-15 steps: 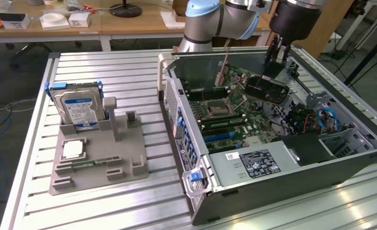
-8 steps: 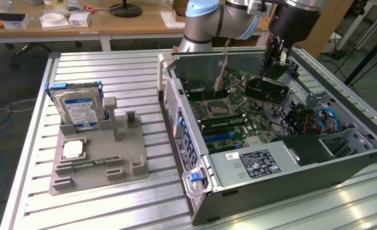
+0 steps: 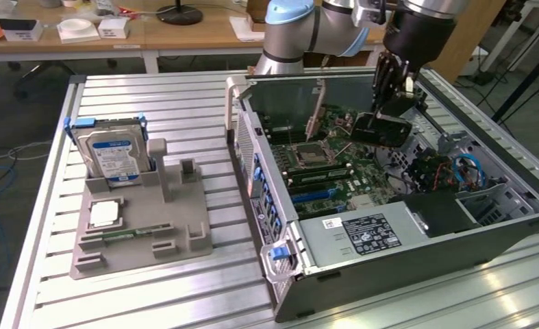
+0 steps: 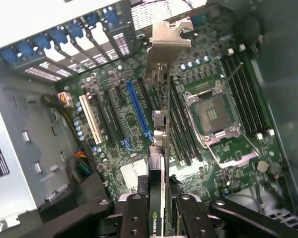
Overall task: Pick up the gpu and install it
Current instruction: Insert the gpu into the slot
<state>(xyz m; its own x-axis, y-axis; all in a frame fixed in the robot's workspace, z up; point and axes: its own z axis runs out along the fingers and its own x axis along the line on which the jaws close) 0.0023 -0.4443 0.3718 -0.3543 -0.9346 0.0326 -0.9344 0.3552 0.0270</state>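
Observation:
My gripper (image 3: 388, 113) hangs over the open computer case (image 3: 279, 271), shut on the gpu (image 3: 379, 130), a black-faced card held above the motherboard (image 3: 342, 175). In the wrist view the gpu (image 4: 159, 148) is seen edge-on between my fingers (image 4: 134, 215), with its silver end bracket (image 4: 169, 42) pointing toward the case's rear slot covers. The card floats above the board, close beside the long blue slot (image 4: 139, 111), and is not seated in any slot.
The empty CPU socket (image 4: 211, 114) and memory slots (image 4: 243, 94) lie near the card. A power supply (image 3: 370, 233) fills the case's near end, with cables (image 3: 461, 171) at the exterior view's right. A grey fixture (image 3: 137, 240) outside holds a hard drive (image 3: 114, 154).

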